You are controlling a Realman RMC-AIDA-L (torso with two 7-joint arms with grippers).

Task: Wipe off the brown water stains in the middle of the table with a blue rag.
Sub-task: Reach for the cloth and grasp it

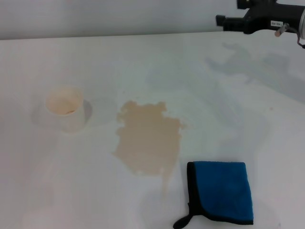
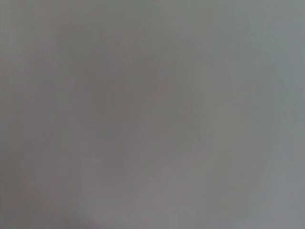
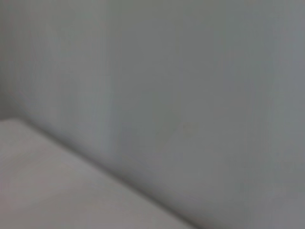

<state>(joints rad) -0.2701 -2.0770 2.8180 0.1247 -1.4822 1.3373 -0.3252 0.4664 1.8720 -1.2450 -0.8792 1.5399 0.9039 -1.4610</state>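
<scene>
Nearest the robot, at about 5 o'clock on the table (image 1: 57,191), lies the blue rag (image 1: 221,191), folded roughly square, flat, black-edged, with a small loop at its near left corner. Nothing rests on it and nothing holds it.

Just beyond, toward 11 o'clock from the rag, the brown water stains (image 1: 148,138) occupy the middle of the table: one ragged tan blotch, longer near-to-far than across, with a thin drip tail running back toward the rag's far left corner. Tail and cloth lie close; contact cannot be confirmed.

At 9 o'clock from the blotch stands a white paper cup (image 1: 66,112), upright, apart from the stain and well clear of the rag.

Farthest off, at 1 o'clock, the right gripper (image 1: 224,21) hangs high above the table's far edge, dark body pointing toward the left. Its fingers are spread. The left gripper is not visible in the head view; its wrist view shows only blank grey surface, the right one also the pale table's edge.

Assessment: wiping has not begun. The rag lies at roughly 6 o'clock from the right gripper, near and slightly inboard, and on the right side, so that arm appears the better placed. The path down to the rag looks unobstructed; the cup stands off the likely wiping line.
</scene>
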